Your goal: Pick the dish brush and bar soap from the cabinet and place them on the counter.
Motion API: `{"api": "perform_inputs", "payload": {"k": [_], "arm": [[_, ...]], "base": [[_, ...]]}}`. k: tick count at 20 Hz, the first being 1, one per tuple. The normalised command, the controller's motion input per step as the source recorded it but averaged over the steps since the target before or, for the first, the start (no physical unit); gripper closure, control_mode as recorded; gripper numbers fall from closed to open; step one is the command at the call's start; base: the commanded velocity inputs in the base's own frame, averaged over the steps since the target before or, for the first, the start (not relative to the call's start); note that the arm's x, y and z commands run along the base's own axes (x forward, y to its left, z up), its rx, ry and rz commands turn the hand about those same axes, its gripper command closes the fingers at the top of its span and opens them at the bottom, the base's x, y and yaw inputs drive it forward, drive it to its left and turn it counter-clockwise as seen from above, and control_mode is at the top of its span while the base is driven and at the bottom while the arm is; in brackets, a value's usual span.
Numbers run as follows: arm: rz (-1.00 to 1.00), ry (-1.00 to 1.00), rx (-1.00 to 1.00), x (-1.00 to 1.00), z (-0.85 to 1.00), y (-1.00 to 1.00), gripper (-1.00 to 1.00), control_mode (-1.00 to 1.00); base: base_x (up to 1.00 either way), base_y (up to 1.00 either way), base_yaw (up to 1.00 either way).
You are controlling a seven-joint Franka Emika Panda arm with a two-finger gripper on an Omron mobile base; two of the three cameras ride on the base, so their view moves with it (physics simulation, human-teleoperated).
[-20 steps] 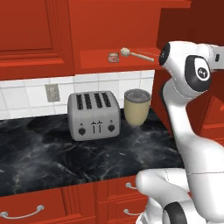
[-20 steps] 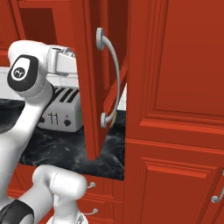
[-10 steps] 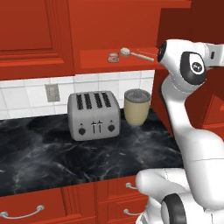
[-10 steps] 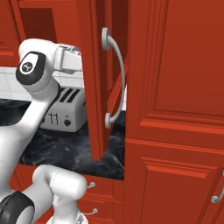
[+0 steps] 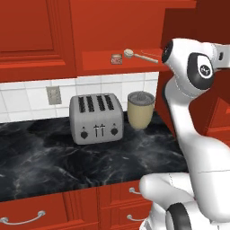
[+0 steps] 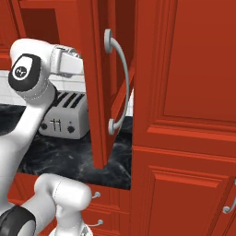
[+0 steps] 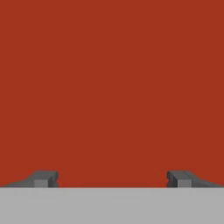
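On the red shelf [image 5: 96, 61] of the cabinet lies the dish brush [image 5: 129, 53], its thin handle pointing right. The small bar soap [image 5: 116, 58] sits just to its left. The cabinet door [image 6: 97, 97] stands swung open with its curved silver handle [image 6: 119, 87]. My white arm reaches up to shelf height, and its hand passes behind the door's edge. In the hand view my gripper [image 7: 112, 179] is open, jaws wide apart, nothing between them, and a flat red surface is close in front. The black counter [image 5: 49, 157] runs below.
A silver toaster [image 5: 96, 117] stands on the counter under the shelf, with a beige cup [image 5: 141, 109] to its right. A wall outlet [image 5: 53, 95] is on the white tiles. Red drawers [image 5: 27, 215] with horizontal handles run below the counter.
The arm's upper joint has swayed slightly toward the door and back. The brush and the soap stand where they were; the door has swung slightly.
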Motion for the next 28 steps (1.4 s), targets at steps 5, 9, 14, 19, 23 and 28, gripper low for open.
{"api": "perform_inputs", "payload": {"k": [5,9,14,19,23,28], "arm": [[0.15,0.00,0.00,-0.23,0.00,0.23,-1.00,-1.00],[0.14,0.00,0.00,-0.13,0.00,0.37,-1.00,-1.00],[0.16,0.03,0.00,-0.15,0.00,0.44,-1.00,-1.00],[0.17,0.09,0.01,-0.10,0.00,0.46,-1.00,-1.00],[0.17,0.11,0.04,-0.07,0.00,0.39,-1.00,-1.00],[0.16,0.05,0.10,-0.01,0.00,0.30,-1.00,-1.00]], "base": [[0.00,0.00,0.00],[0.00,0.00,0.00],[0.00,0.00,0.00],[0.00,0.00,0.00],[0.00,0.00,0.00],[0.00,0.00,0.00]]}}
